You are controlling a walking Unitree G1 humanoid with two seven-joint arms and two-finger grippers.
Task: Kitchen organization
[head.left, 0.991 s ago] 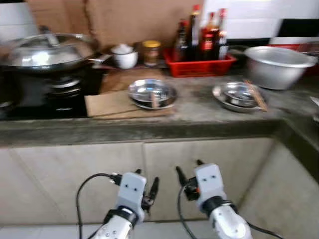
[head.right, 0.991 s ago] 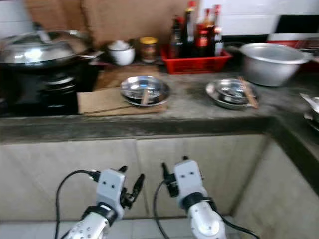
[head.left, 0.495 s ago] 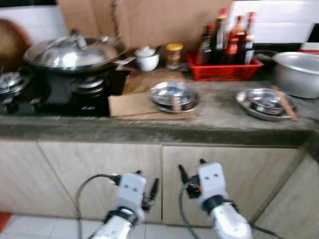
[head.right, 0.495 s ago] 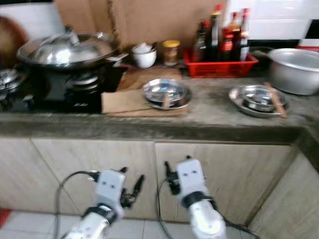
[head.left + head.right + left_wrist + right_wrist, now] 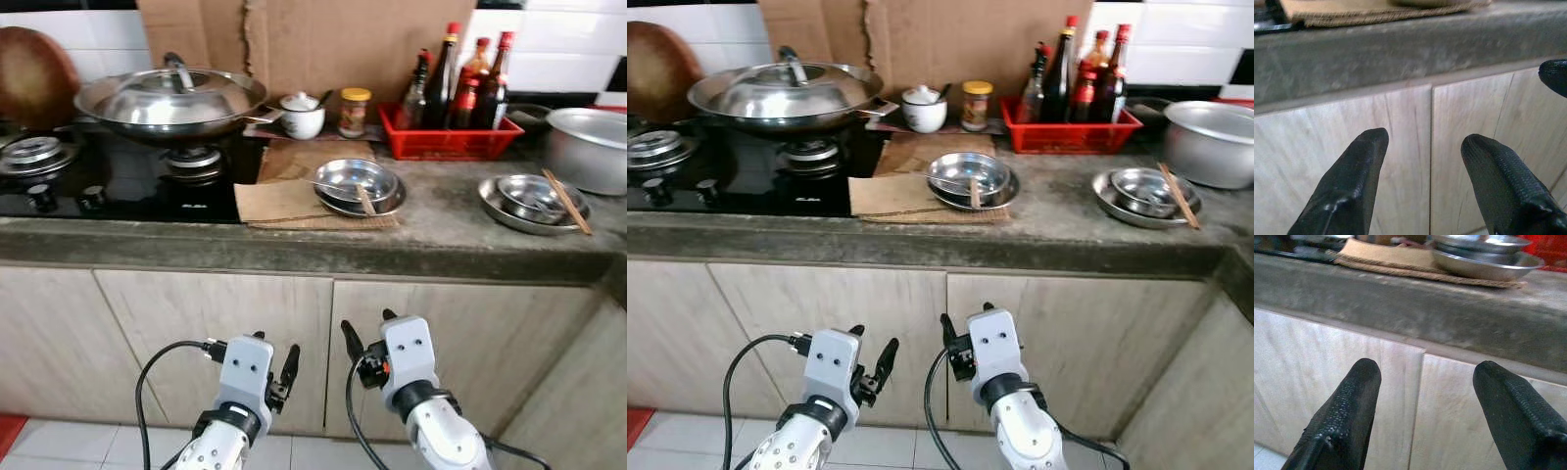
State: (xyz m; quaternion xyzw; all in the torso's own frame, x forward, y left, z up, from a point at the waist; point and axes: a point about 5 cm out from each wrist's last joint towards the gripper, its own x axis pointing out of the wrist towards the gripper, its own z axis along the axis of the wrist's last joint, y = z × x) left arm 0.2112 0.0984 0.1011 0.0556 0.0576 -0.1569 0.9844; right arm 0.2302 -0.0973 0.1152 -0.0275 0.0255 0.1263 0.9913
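Two stacked steel bowls (image 5: 358, 183) with a spoon in them rest on a piece of cardboard (image 5: 279, 201) on the grey counter (image 5: 441, 235). Further right, a steel plate (image 5: 534, 201) holds a small bowl and a pair of chopsticks. Both arms are held low in front of the cabinet doors, below the counter edge. My left gripper (image 5: 274, 352) is open and holds nothing, and so is my right gripper (image 5: 369, 328). In the wrist views the left gripper (image 5: 1425, 139) and right gripper (image 5: 1425, 367) face the wooden doors, with the bowls (image 5: 1484, 254) above the counter lip.
A lidded wok (image 5: 171, 98) sits on the black gas stove (image 5: 108, 176) at the left. At the back stand a white cup (image 5: 302, 116), a jar (image 5: 353, 111) and a red basket of bottles (image 5: 451, 132). A large steel pot (image 5: 588, 147) stands far right.
The whole picture has shifted right and sharpened, so the camera has turned left; more of the stove now shows. Both grippers keep the same open pose.
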